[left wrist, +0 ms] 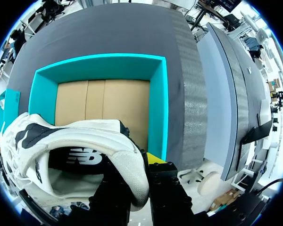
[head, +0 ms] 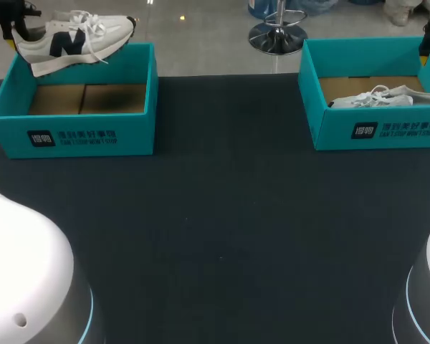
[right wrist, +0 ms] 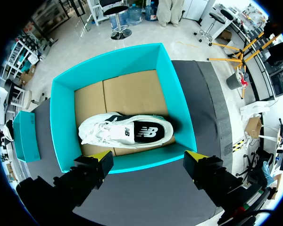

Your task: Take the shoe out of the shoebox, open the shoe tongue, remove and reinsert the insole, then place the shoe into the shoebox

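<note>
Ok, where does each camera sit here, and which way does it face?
Head: above and behind, looking down on the table; white arm bases in the near corners.
Left wrist: over the left shoebox, looking in; left gripper shut on the lifted shoe.
Right wrist: over the right shoebox, looking at the second shoe; right gripper open.
Shared: head and left wrist both show the lifted shoe.

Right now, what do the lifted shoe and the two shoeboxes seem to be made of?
The lifted shoe looks like a soft textile or suede-like upper, matte off-white with no shine, and its sole is probably foam or rubber. The left shoebox and right shoebox are likely cardboard: matte teal walls, with bare brown flaps showing inside.
</note>
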### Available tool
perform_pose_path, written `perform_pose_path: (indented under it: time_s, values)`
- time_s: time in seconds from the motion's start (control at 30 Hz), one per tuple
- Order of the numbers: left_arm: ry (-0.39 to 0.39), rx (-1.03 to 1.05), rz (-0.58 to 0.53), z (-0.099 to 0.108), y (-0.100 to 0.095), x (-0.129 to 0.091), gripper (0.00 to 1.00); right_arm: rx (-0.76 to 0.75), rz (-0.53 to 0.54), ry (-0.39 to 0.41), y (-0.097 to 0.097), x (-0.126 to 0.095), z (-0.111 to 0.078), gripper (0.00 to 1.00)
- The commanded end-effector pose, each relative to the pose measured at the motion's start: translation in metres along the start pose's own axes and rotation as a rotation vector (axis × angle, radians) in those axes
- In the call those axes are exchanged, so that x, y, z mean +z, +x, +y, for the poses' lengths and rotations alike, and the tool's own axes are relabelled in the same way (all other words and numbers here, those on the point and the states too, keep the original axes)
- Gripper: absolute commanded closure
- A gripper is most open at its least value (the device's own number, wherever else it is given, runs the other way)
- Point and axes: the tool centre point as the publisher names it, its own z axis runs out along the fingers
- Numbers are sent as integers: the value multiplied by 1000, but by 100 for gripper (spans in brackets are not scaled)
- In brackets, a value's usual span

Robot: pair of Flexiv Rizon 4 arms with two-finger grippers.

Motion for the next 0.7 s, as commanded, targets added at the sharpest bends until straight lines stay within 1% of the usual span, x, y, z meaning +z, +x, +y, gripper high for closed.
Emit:
perform_pose_path:
  time_s: [0.03,0.1,0.37,0.47,0.7]
  values:
    - [-85,-4,15,-33,-4,-14,100,1,0,-1,0,0,0,0]
    - [-86,-9,18,-35,-5,-18,100,1,0,-1,0,0,0,0]
    - [-98,-4,30,-57,-14,-31,100,1,0,-1,0,0,0,0]
    - [-96,-8,39,-68,-20,-35,100,1,0,-1,0,0,0,0]
    - [-110,-15,58,-90,-26,-49,100,1,0,-1,0,0,0,0]
